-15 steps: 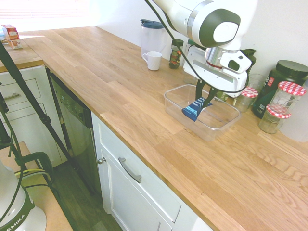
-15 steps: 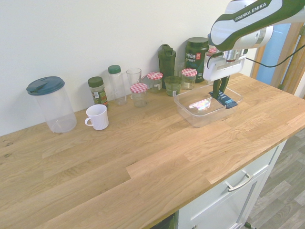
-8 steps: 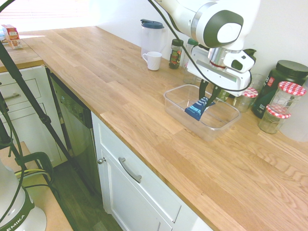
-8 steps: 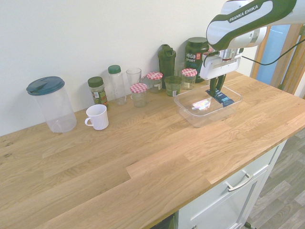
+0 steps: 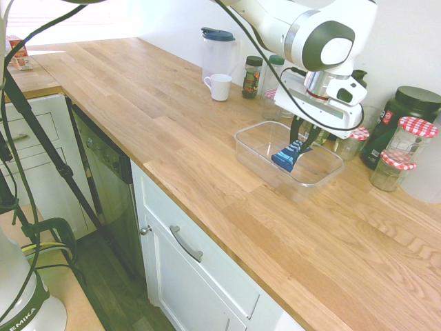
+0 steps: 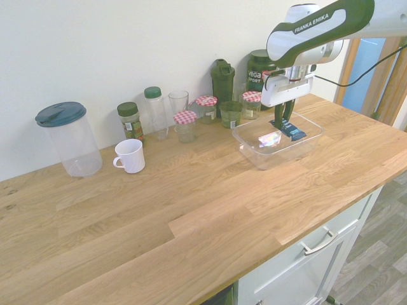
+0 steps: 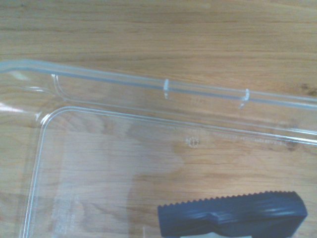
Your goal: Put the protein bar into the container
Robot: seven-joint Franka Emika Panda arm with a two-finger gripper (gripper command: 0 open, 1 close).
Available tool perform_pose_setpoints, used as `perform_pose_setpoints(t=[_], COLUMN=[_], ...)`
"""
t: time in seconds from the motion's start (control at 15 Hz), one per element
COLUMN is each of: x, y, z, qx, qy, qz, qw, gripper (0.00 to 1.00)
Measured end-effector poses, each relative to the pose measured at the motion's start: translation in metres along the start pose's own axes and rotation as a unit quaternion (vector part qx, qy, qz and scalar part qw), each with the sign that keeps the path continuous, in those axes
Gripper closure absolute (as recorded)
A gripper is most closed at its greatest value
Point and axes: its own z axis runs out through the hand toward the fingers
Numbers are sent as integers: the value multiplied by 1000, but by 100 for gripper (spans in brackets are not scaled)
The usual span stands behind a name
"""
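Second exterior view, "FRANKA EMIKA" arm (image 6: 318,24), "vega" tub (image 6: 259,70), end effector (image 6: 283,122) clamping protein bar (image 6: 289,129)

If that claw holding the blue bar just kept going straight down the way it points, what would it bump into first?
Most likely the clear floor of the container. The gripper points down over the tub's inside, holding the protein bar, whose lower end would probably touch first. How much of a gap remains is hard to judge.

A home kitchen: wooden countertop (image 5: 138,103), white drawers (image 5: 200,269), dishwasher (image 5: 103,186), checked-lid jars (image 5: 413,138).
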Motion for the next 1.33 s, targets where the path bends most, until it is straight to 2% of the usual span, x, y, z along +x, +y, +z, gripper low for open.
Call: perform_pose_setpoints(t=[0.13, 0.2, 1.0, 1.33], x=[1, 0, 0, -28], y=[-7, -10, -16, 5], z=[8, 11, 11, -64], qx=[-5, -8, -16, 11], qy=[-3, -8, -1, 34], qz=[-2, 0, 12, 11], qw=[1000, 1000, 1000, 999], gripper=[100, 0, 0, 0])
